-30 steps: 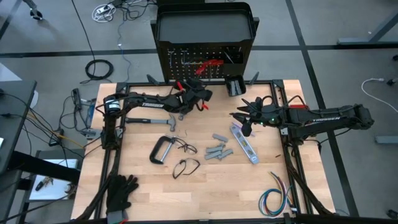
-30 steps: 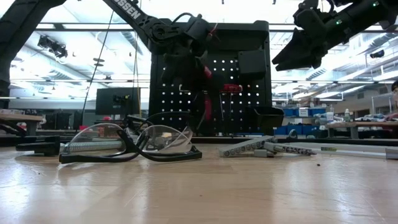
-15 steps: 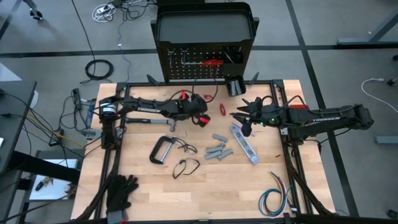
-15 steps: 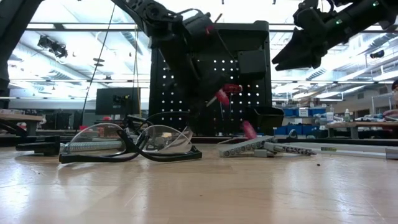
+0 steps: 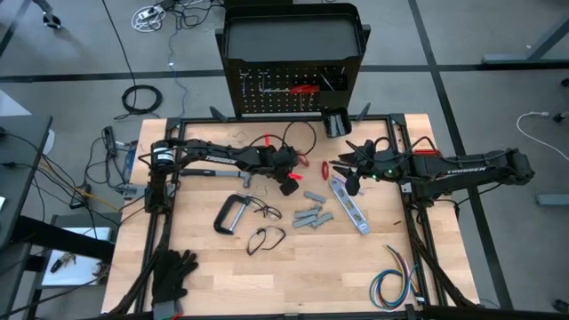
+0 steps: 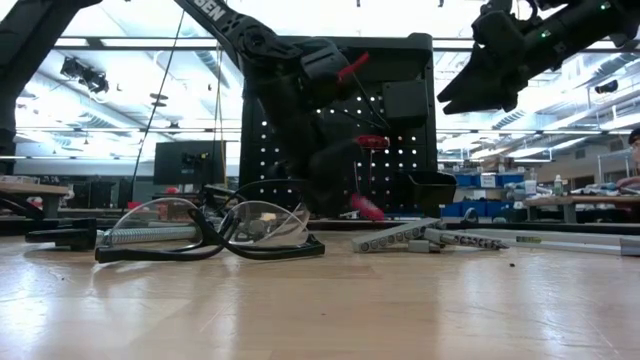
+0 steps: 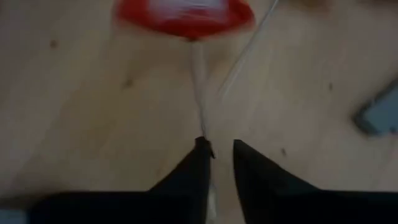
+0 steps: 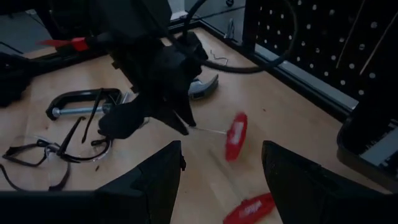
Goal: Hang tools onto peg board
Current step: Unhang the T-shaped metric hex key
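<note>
My left gripper (image 7: 219, 146) hangs low over the counter (image 5: 293, 276). Its fingers are a crack apart along a thin steel shaft, and I cannot tell whether they grip it. I'd pinch firmly before lifting to the board (image 5: 293, 89). The tool (image 8: 236, 137) is red-handled and slim, mid-counter. My right gripper (image 8: 222, 149) waits partly open and empty.

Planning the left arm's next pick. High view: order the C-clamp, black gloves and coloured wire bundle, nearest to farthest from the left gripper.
From the left gripper, mid-table:
1. C-clamp, just toward the front-left.
2. Black gloves, front-left corner.
3. Coloured wire bundle, front-right corner.
</note>
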You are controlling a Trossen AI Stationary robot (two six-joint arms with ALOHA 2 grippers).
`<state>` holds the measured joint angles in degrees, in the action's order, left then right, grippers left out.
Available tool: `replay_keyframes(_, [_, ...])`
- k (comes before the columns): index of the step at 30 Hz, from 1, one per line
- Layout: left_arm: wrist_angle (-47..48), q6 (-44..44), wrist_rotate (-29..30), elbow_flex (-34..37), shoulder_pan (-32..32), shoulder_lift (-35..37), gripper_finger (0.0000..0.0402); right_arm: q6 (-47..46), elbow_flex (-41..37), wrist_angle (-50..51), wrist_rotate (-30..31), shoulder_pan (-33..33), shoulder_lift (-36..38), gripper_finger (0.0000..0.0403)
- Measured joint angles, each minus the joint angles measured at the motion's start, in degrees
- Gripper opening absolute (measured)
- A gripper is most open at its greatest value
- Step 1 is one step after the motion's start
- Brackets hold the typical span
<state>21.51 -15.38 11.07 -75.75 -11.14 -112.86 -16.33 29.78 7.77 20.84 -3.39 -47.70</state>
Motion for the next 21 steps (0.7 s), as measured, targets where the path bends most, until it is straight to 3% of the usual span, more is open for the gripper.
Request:
replay_keyframes(5, [2.9,0.08,-0.07,-0.2,0.39,0.04,0.0135,0.26,0.0,0.21,0.0,0.33,0.0,0.0229])
replay_keyframes(8, [-1.2,0.47,1.58,-0.63,0.33,0.05,0.0162,0.43,0.0,0.67,0.0,0.67,0.0,0.0229])
replay_keyframes(16, [-27.86,4.69,15.14,0.11,-0.4,-0.24,0.0172,1.38,0.0,1.61,0.0,0.67,0.0,0.0229])
replay_keyframes(21, [-35.72,6.13,12.62,0.15,-3.15,-0.24,0.0172,2.97,0.0,1.72,0.02,0.65,0.0,0.0229])
